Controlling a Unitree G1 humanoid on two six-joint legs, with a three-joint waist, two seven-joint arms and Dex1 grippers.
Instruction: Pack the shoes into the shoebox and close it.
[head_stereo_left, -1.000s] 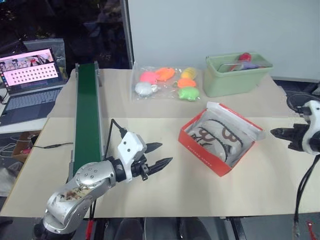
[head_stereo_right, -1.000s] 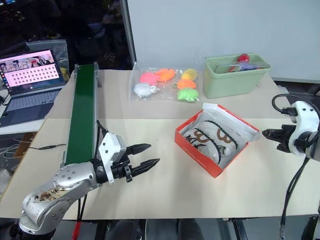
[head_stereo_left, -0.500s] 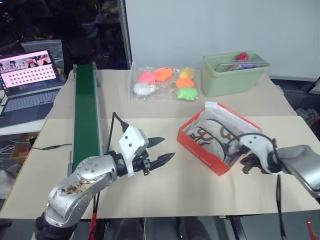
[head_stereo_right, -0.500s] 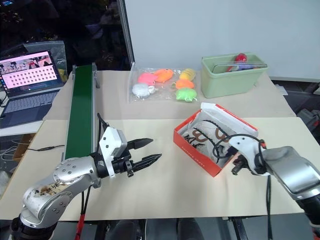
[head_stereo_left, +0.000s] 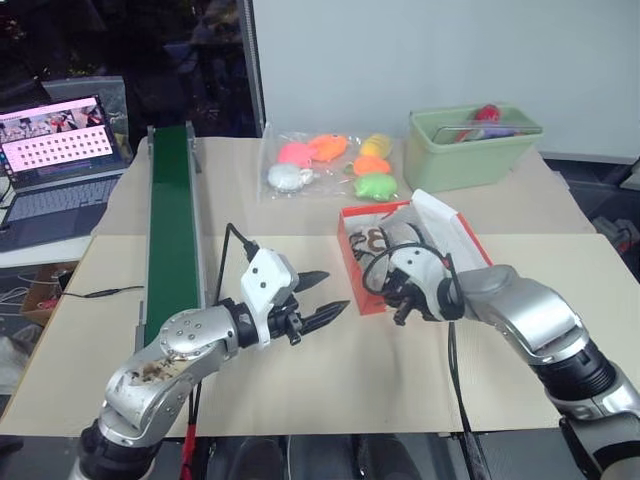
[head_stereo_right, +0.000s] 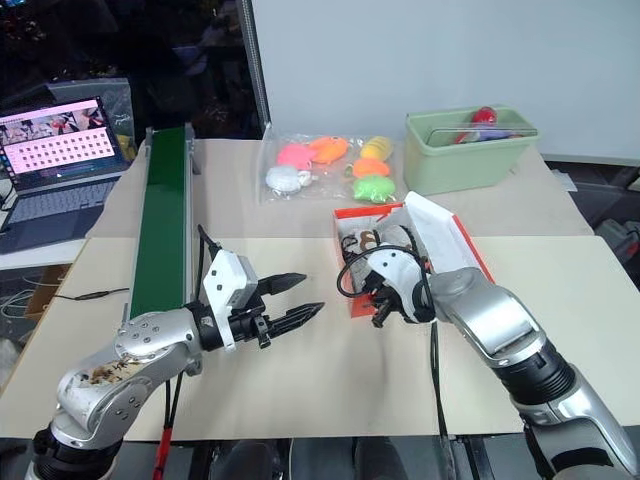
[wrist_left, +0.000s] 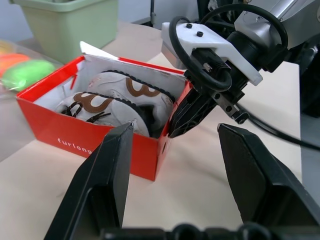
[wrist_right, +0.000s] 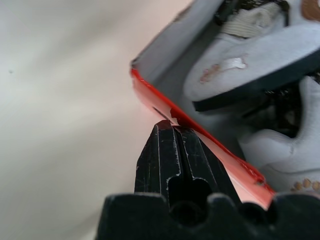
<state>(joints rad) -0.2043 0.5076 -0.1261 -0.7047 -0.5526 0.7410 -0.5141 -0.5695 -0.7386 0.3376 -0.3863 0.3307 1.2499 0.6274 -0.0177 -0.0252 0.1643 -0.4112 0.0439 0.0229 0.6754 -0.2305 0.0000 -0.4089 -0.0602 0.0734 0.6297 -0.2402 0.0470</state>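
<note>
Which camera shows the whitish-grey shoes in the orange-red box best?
The left wrist view: both whitish-grey shoes lie side by side inside. The right wrist view shows soles; in the head views the right arm partly hides them.

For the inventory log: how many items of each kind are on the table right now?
Shoes: 2, in the shoebox
Shoebox: 1
Toys: 6, bagged
Green bin: 1
Conveyor: 1
Laptop: 1, on a side table
Total: 12

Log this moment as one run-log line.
shoes: both inside shoebox | lid: open | right gripper: shut, tips at box's near corner | left gripper: open, empty, short of box
</note>
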